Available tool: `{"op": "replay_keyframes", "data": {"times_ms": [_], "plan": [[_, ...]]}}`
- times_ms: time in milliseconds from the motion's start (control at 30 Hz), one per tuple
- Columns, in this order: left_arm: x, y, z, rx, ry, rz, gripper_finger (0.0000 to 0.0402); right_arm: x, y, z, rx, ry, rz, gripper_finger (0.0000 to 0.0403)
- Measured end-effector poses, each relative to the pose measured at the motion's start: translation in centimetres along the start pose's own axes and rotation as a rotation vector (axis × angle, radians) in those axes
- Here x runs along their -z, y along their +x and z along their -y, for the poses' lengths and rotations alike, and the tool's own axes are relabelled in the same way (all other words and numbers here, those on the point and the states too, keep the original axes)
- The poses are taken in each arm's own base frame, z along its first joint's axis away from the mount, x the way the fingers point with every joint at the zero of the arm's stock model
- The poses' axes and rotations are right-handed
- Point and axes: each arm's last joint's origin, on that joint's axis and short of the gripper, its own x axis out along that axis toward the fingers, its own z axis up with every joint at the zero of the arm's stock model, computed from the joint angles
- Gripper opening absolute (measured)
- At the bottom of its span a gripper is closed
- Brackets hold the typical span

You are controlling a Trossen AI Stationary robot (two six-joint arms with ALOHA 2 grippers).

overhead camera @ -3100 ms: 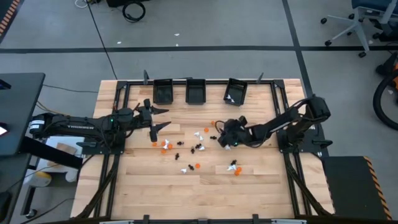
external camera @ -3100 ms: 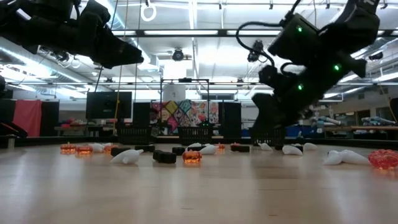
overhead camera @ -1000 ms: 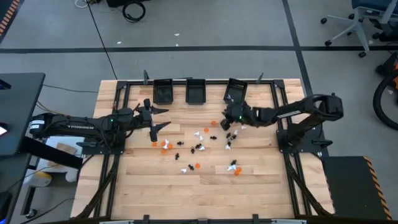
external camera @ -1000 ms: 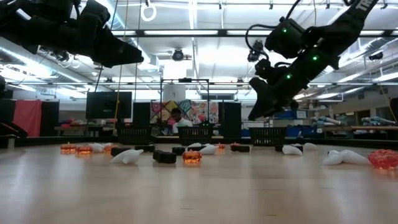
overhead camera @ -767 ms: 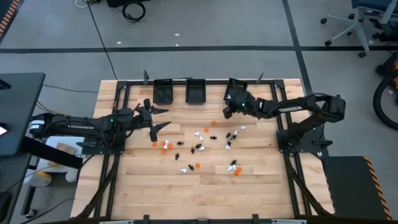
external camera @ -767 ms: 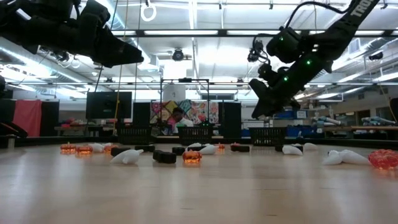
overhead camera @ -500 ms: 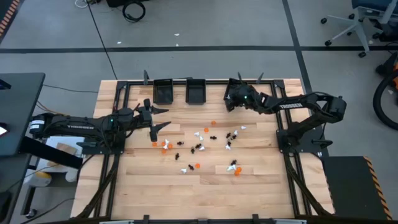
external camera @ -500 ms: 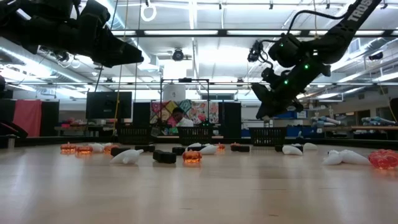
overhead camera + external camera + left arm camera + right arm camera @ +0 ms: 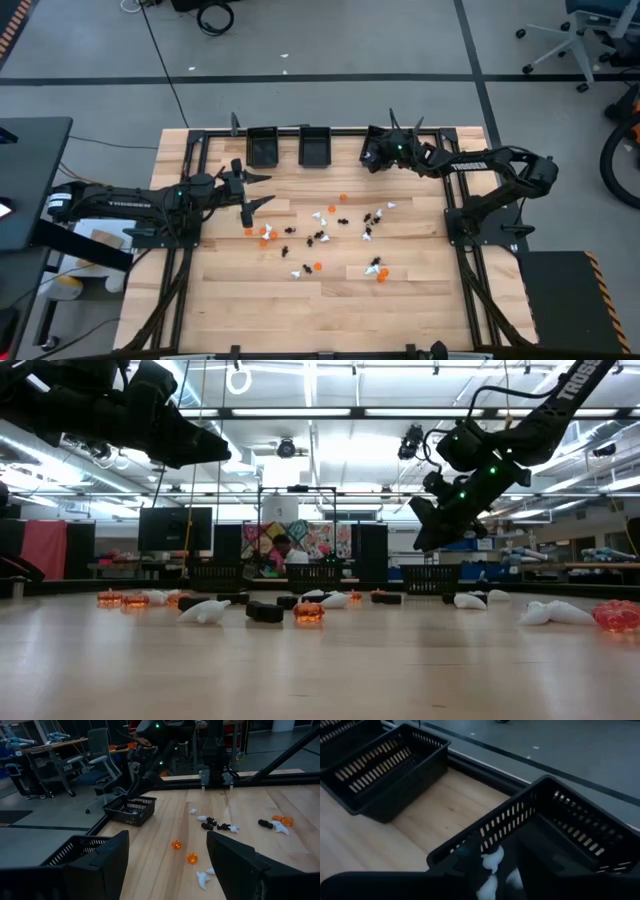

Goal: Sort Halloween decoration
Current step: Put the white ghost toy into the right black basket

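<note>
The Halloween decoration [image 9: 320, 228] lies scattered on the middle of the table as tiny orange, black and white trinkets, which also show in the left wrist view [image 9: 220, 826]. My right gripper [image 9: 373, 156] hovers over the right black bin [image 9: 560, 795] at the far edge, with a white trinket [image 9: 492, 859] between its fingertips. More white pieces lie on the bin floor. My left gripper [image 9: 266, 189] waits open above the table's left side, clear of the trinkets. My right gripper appears to pinch a white trinket [image 9: 492, 859] at its fingertips, slanting down from the near right. The piece is lifted clear, above the inside of the right bin. The fingers hide which part of it they hold.
Two more black bins, the left one [image 9: 262, 146] and the middle one [image 9: 315, 146], stand along the far edge, left of the right bin. A black frame [image 9: 300, 130] borders the table. There is bare wood on the near half [image 9: 320, 310]. A person [image 9: 290, 552] shows far behind.
My right gripper has moved from above the scattered trinkets toward the far edge, ending over the right bin, and has risen a little higher above the table. The trinkets on the table have stayed in place.
</note>
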Motion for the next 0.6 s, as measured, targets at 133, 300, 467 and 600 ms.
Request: {"op": "replay_keyframes", "data": {"times_ms": [133,300,467,600], "plan": [[0.0,0.0,0.0,0.0,0.0,-0.001,0.0254,-0.2,-1.4,-2.0,-0.064,-0.052,0.035,0.0142],[0.0,0.0,0.0,0.0,0.0,0.0,0.0254,2.0,-4.0,-5.3,-0.07,-0.103,0.07,0.0142],[0.0,0.0,0.0,0.0,0.0,0.0,0.0254,5.8,-6.0,-7.2,-0.07,-0.085,0.053,0.0147],[0.0,0.0,0.0,0.0,0.0,0.0,0.0254,8.0,-7.1,-7.9,-0.034,-0.071,0.07,0.0161]]}}
